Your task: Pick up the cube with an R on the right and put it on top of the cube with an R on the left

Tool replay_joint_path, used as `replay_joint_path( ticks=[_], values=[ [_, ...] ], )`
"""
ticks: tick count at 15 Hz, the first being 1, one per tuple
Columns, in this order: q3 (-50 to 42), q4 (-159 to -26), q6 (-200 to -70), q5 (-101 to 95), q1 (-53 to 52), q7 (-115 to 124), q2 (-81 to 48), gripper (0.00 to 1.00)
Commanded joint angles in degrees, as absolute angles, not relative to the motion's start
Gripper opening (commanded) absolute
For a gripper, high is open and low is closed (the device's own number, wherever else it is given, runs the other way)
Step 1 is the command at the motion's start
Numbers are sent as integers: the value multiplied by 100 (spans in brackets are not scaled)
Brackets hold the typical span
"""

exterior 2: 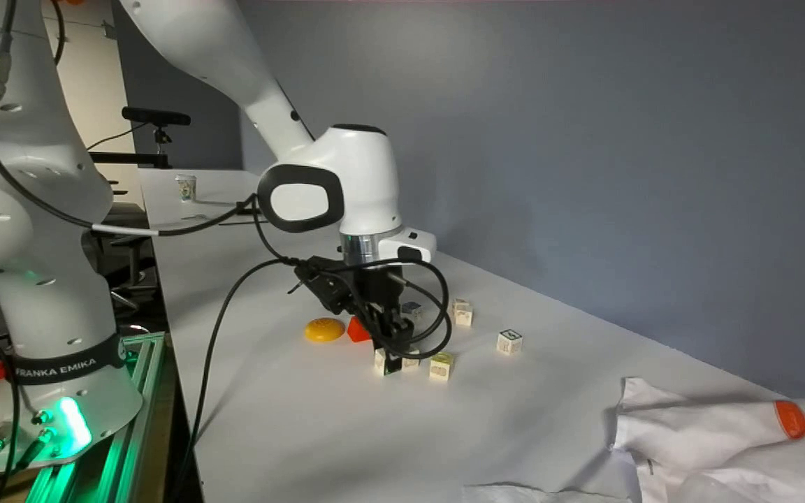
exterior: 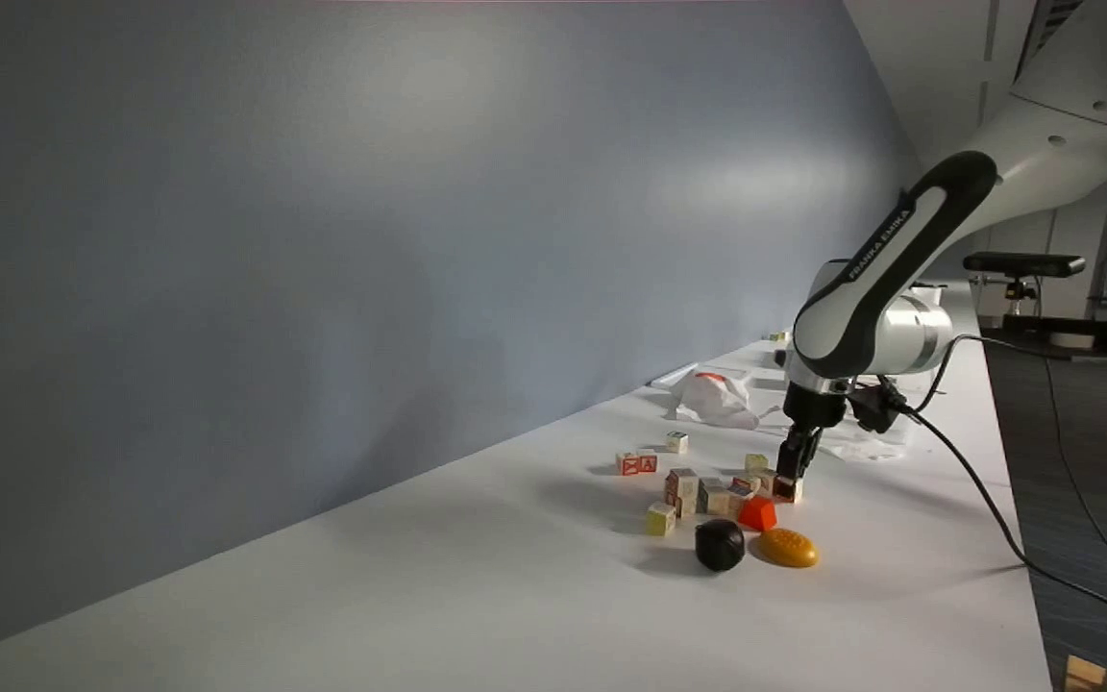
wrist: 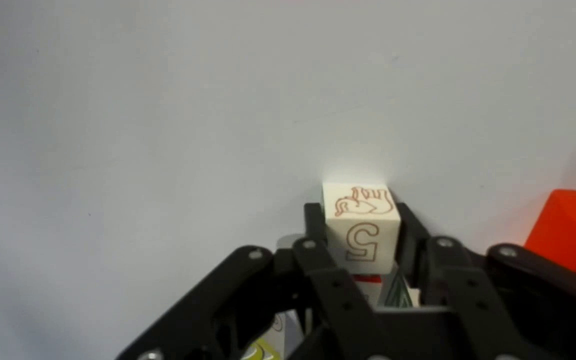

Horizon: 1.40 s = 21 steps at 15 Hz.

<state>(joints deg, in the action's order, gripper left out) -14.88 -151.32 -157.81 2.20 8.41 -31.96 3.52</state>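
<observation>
Gripper [wrist: 361, 225]: narrowed onto the numbered cube [wrist: 363, 247] from both flanks in the wrist view; presumably gripped by opposite sides to keep the faces square for stacking.
Numbered cube: at the right end of the cluster of cubes [exterior: 715, 496] in an exterior view, seemingly not lifted yet; showing a 5 and an animal outline, left uncovered by the grip.
R marks: not legible on any face here; judging by the grip, probably on a hidden side of the same cube.
Stacking base: not identifiable among the left-hand cubes; best approached from straight above, to spare tight-packed neighbours a shove.
Red block [wrist: 570, 235]: near the gripper, to the right in the wrist view; apt to be bumped by a sideways swing, hence a straight lift first.
Red-lettered pair [exterior: 637, 463]: side by side, left of the cluster and apart from it in an exterior view, with an A seemingly on one.
</observation>
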Motion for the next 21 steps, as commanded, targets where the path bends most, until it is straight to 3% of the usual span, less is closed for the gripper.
replay_joint_path(
  ticks=[1, 9, 21],
  values=[
    [-1366, -15272, -15607, 136, 858, -3180, 810, 10],
    [-1203, -15076, -14331, -125, 448, -3109, 1981, 10],
    [-862, -14494, -14575, 181, -423, -2975, 1369, 10]
  ],
)
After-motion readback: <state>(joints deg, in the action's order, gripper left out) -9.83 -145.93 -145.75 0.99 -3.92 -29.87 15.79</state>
